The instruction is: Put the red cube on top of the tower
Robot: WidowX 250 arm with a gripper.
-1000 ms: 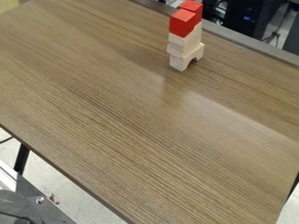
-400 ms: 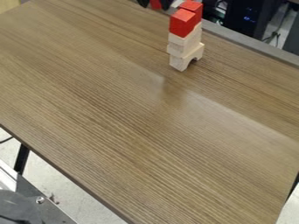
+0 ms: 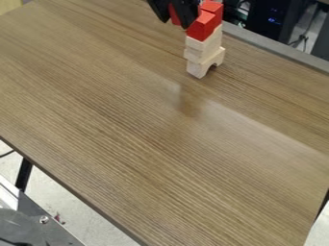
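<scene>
hanging near the tower [image 3: 202, 52], the gripper [image 3: 175, 23] clasps a red cube [image 3: 174, 15].

Tower [image 3: 200, 54] blocks beside gripper [image 3: 175, 22]; room over table [image 3: 154, 144] nearer camera.

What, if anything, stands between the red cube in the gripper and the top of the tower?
Besides a finger of the gripper, nothing visible stands between the held red cube and the red blocks topping the tower.
</scene>
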